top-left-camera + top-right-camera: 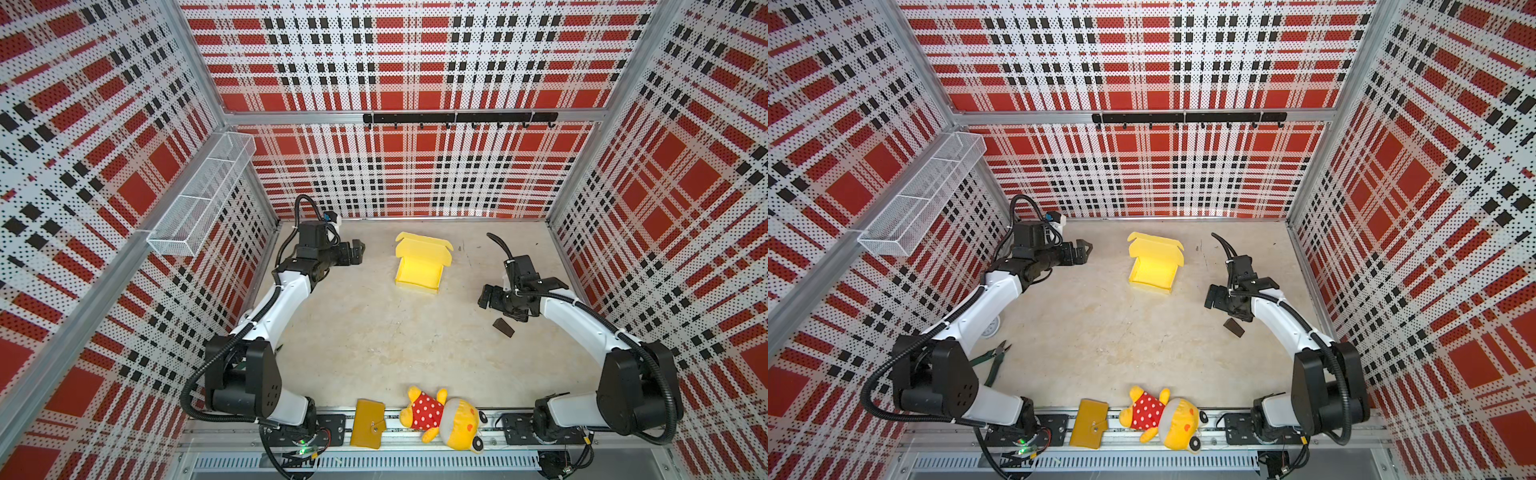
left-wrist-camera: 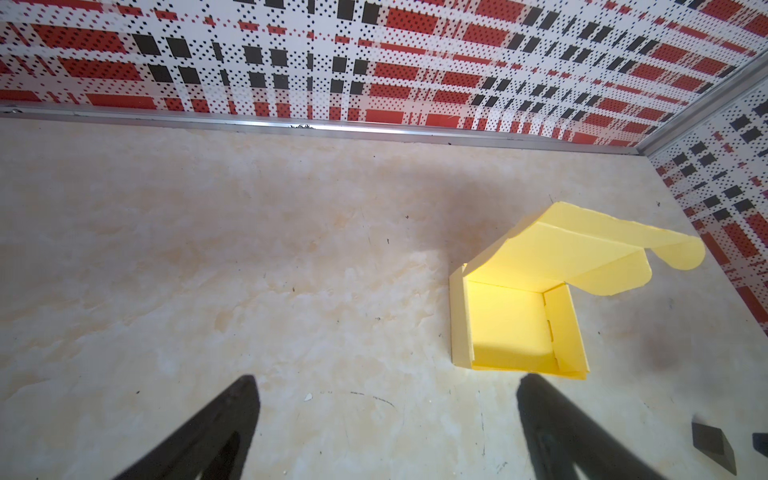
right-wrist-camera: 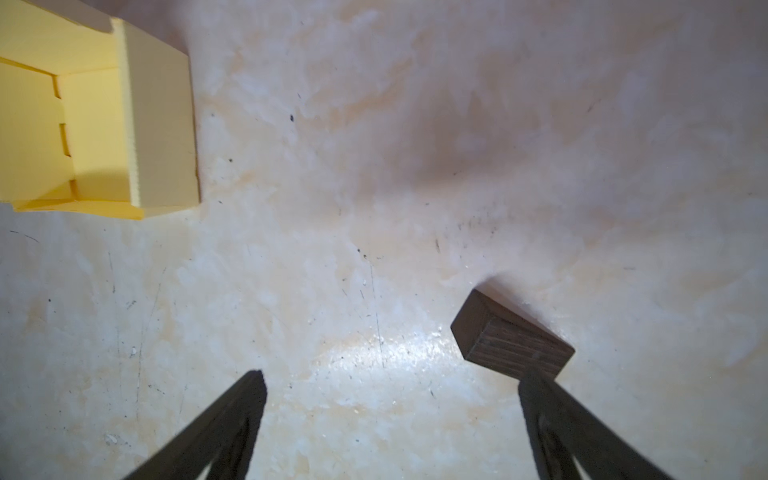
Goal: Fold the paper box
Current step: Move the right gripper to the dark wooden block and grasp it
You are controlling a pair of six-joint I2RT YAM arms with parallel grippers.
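The paper box (image 1: 419,272) sits toward the back middle of the table (image 1: 374,332). Its side walls are folded up, its lid stands open at the far edge, and bare tabletop lies along all four sides. The left claw (image 1: 358,250) hangs to its left and the right claw (image 1: 483,296) to its right, each well apart from the box, both spread wide and holding nothing. A dark wooden block (image 1: 503,327) lies near the right claw, and a wallet (image 1: 367,424) and plush toy (image 1: 440,415) lie at the near edge.
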